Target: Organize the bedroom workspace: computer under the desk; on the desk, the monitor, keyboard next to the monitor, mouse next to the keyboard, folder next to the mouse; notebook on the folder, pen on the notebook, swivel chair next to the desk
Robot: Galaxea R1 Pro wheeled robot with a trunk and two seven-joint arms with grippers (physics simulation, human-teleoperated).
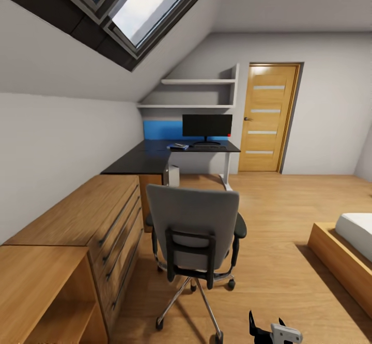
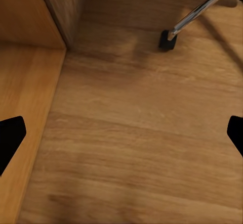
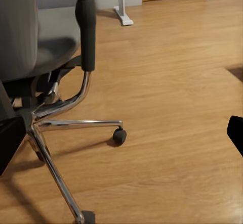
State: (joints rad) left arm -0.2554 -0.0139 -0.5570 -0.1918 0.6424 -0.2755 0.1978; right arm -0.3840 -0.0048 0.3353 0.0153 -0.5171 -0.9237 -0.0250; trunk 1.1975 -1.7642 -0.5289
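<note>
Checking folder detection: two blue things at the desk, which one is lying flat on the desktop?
The small blue folder, flat on the black desk left of the keyboard. The other is the long blue wall panel, upright behind the monitor.

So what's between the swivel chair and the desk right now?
Head view: bare wood floor separates the swivel chair from the desk; the computer stands under the desk.

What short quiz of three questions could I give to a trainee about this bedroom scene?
1. True or false: the monitor stands on the desk.
2. The swivel chair is: A) tucked under the desk, B) out on the floor, its back toward the camera, C) tipped over.
3. Fill in: the right wrist view shows both fingertips of the right pincer set wide apart, so it is ____.

Key: 1 true; 2 B; 3 open.
</note>
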